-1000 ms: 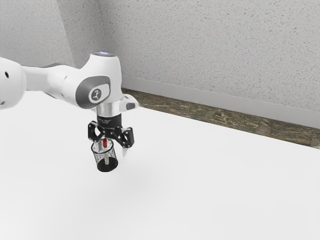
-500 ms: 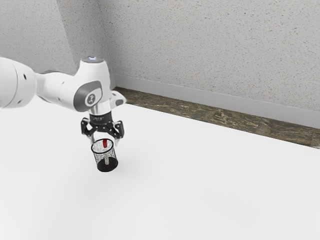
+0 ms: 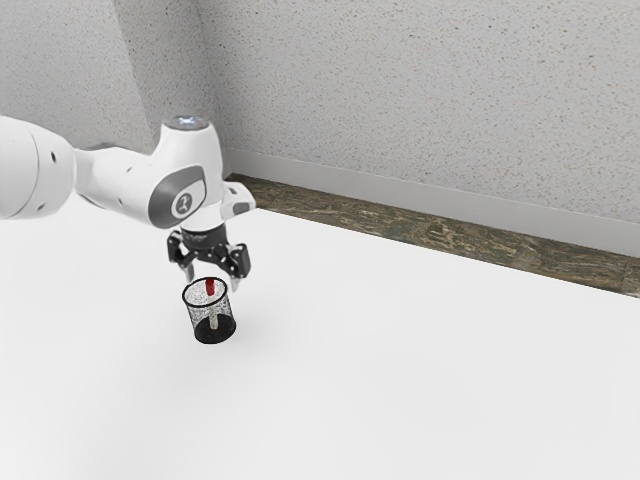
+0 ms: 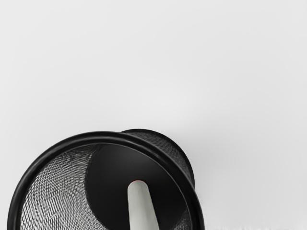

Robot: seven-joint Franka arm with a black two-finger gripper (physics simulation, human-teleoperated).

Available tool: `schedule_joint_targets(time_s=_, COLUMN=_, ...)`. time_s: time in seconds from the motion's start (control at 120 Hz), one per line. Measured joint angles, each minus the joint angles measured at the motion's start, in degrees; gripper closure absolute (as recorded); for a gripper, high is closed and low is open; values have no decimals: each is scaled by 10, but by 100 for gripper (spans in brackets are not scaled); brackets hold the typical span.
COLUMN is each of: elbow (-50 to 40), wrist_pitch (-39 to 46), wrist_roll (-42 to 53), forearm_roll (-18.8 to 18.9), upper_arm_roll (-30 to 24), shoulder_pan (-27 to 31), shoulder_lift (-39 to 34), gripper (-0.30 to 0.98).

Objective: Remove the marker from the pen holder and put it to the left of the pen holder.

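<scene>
Exterior view is showing the white arm [image 3: 125, 185] coming in from that view's left, bending down at the wrist, so I'm going left to right from there. Next up, the black gripper [image 3: 213, 281] is hanging over the pen holder, pointing down, and its jaws are standing apart, so they're released and not pinching anything. One fingertip is sitting toward the exterior view's left and the other toward its right, with the red end of the marker [image 3: 210, 288] showing between and just below them.

Right under that, the black mesh pen holder [image 3: 197, 316] is standing on the white table [image 3: 400, 380]. The marker is sitting inside it, pretty much upright, red end up near the rim and pale body running down toward the dark base. So yeah, it's in the holder, and nothing's gripping it.

Farther to the exterior view's right, the table is stretching out, and a strip of brown, patterned floor [image 3: 440, 232] is running behind it, with a pale baseboard [image 3: 400, 198] and a speckled grey wall [image 3: 420, 90] rising past that.

Wrist view is looking down into the holder, and the marker's pale body is showing inside the round black rim, against the dark base.
</scene>
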Motion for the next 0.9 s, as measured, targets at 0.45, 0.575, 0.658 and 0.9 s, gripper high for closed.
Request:
schedule_joint_targets(time_s=0.45, elbow=-23, wrist_pitch=32, wrist_roll=109, forearm_roll=-37, upper_arm_roll=5, shoulder_pan=4, shoulder_lift=-8, gripper=2)
schedule_joint_targets(time_s=0.575, elbow=-31, wrist_pitch=34, wrist_roll=125, forearm_roll=-40, upper_arm_roll=6, shoulder_pan=5, shoulder_lift=-15, gripper=2)
schedule_joint_targets(time_s=0.658, elbow=-42, wrist_pitch=34, wrist_roll=132, forearm_roll=-42, upper_arm_roll=6, shoulder_pan=4, shoulder_lift=-23, gripper=2)
schedule_joint_targets(time_s=0.9, elbow=-55, wrist_pitch=35, wrist_roll=146, forearm_roll=-43, upper_arm_roll=5, shoulder_pan=0, shoulder_lift=-37, gripper=2)
